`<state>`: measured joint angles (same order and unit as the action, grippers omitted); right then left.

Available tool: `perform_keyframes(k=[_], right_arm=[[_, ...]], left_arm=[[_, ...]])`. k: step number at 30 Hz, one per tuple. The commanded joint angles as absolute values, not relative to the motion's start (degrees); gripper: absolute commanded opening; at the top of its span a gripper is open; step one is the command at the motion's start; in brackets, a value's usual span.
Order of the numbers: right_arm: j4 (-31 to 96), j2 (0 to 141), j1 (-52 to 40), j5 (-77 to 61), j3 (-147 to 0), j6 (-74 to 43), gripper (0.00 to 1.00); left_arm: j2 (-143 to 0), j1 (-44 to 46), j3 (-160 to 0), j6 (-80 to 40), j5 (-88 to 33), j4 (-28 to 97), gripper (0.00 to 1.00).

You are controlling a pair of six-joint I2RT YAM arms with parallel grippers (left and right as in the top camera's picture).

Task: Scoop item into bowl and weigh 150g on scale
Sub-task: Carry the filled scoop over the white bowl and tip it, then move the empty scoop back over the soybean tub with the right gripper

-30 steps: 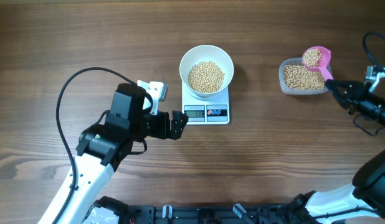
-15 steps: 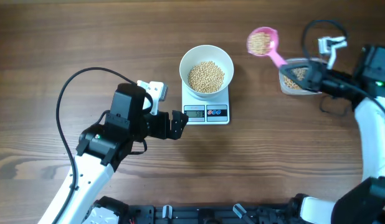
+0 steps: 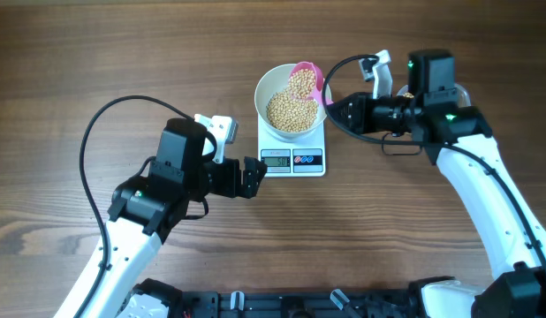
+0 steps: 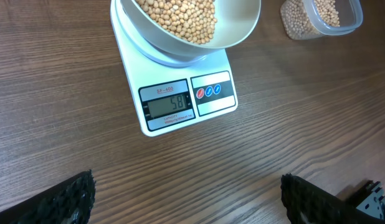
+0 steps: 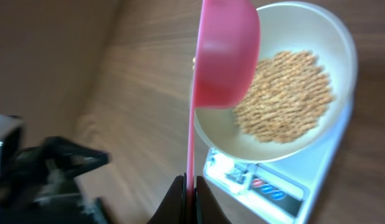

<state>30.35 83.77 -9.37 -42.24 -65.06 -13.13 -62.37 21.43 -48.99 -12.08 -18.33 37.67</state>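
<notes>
Beans [image 3: 291, 110], round, tan; bowl [image 3: 262, 95] smooth white.

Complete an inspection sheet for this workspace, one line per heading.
Surface: wood-grain table.
Job's things: white bowl of beans sits on the scale; display shows 58; pink scoop with beans hangs over the bowl's rim; clear tub of beans stands apart.
Clutter: nothing seen.
Grippers: left gripper open, empty, fingers near the scale's display; right gripper shut on the scoop's handle.
Cables: black cable loops beside the left arm; thin cable arcs over the right wrist.
Surroundings: dark rig parts along the table's near edge.
</notes>
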Motion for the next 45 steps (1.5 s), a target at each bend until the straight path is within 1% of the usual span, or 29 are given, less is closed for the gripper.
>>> perform_keyframes(k=[1, 8, 11, 13, 14, 17, 21, 27, 32, 35, 43, 45], right_arm=[[28.6, 82.81, -10.94, -32.53, -65.23, -6.44, 0.04], [26.81, 82.81, -14.39, -24.71, -65.23, 3.29, 0.04], [26.85, 82.81, -15.57, -21.61, -65.23, 5.48, 0.04], [26.83, 82.83, -16.21, -21.12, -65.23, 8.67, 0.04], [26.87, 82.83, -16.88, -20.27, -65.23, 12.19, 0.04], [26.98, 82.83, -18.41, -14.13, -65.23, 15.77, 0.04], [26.96, 82.83, -19.86, -13.32, -65.23, 20.58, 0.04], [26.35, 82.83, -22.65, -4.91, -65.23, 27.11, 0.04], [23.4, 82.78, -24.1, -3.42, -65.23, 31.09, 0.04], [21.5, 82.59, -24.58, -3.42, -65.23, 31.11, 0.04], [22.5, 82.59, -24.58, -2.7, -65.23, 31.53, 0.04], [23.55, 82.59, -24.58, -0.25, -65.23, 31.31, 0.04]], left_arm=[[-62.37, 21.65, -48.77, -11.11, -18.55, 37.5, 1.0], [-62.37, 21.65, -48.77, -11.11, -18.57, 37.5, 1.0], [-62.37, 21.65, -48.77, -11.11, -18.57, 37.5, 1.0], [-62.37, 21.65, -48.77, -11.11, -18.57, 37.5, 1.0], [-62.37, 21.65, -48.77, -11.11, -18.55, 37.5, 1.0], [-62.37, 21.65, -48.77, -11.11, -18.57, 37.5, 1.0], [-62.37, 21.65, -48.77, -11.11, -18.55, 37.5, 1.0], [-62.37, 21.65, -48.77, -11.11, -18.55, 37.5, 1.0], [-62.37, 21.65, -48.77, -11.11, -18.57, 37.5, 1.0], [-62.37, 21.65, -48.77, -11.11, -18.57, 37.5, 1.0], [-62.37, 21.65, -48.77, -11.11, -18.57, 37.5, 1.0], [-62.37, 21.65, -48.77, -11.11, -18.55, 37.5, 1.0]])
